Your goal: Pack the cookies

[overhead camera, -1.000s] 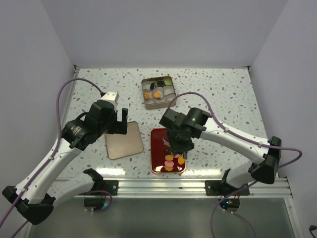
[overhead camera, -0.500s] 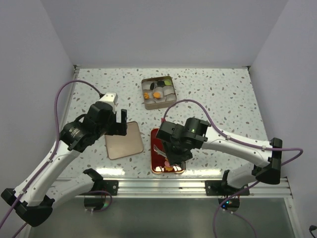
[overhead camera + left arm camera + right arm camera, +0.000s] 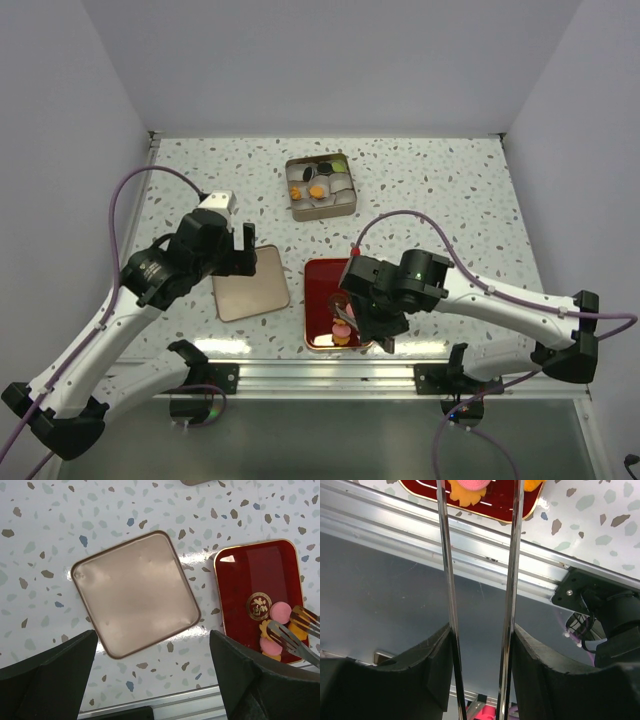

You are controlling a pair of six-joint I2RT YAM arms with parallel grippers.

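Cookies (image 3: pixel 278 614) at near end of red tray (image 3: pixel 250 565), dead ahead of right fingers (image 3: pixel 427 675), which pinch the tongs (image 3: pixel 512 580) part-closed, blades flanking a pink one (right arm nearer). Left fingers (image 3: pixel 45 675) gape wide, empty.

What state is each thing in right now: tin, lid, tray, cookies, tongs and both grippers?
Tin: open, packed cookies in its compartments.
Lid: off, lying flat on the table beside the tray.
Tray: a few loose cookies at its near end.
Tongs: held, tips apart at the loose cookies.
Left gripper: open, empty, above the lid.
Right gripper: part open, pinching the tongs.
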